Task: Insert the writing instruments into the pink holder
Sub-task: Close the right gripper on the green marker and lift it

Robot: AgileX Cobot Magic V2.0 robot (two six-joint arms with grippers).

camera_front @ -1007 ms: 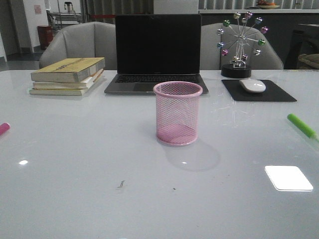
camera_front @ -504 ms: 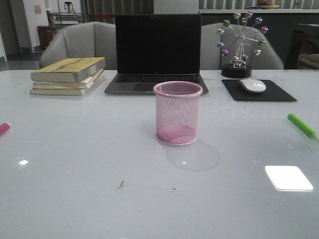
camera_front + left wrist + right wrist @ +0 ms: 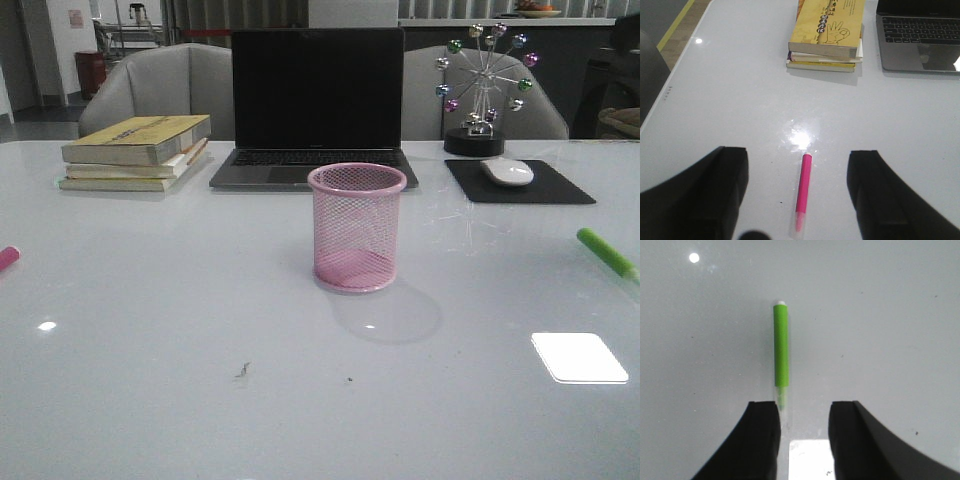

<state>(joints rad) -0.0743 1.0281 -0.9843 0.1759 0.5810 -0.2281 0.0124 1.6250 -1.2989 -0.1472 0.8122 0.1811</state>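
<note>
Two pens lie flat, one green pen, one pink pen; one holder.

The table has a smooth, glossy white top that mirrors ceiling lights and throws bright glare patches. On it, the pink cup is fine wire mesh, see-through, with a solid rolled rim and a solid base. Left of the cup, the pink pen looks like smooth plastic with a translucent cap end. Right of the cup, the green pen is matt-looking plastic with a clear tip. Behind the cup, the laptop has a dark glossy screen and a grey metallic body. The books have matt yellow paper covers. The mouse is shiny white plastic on a matt black pad.
</note>
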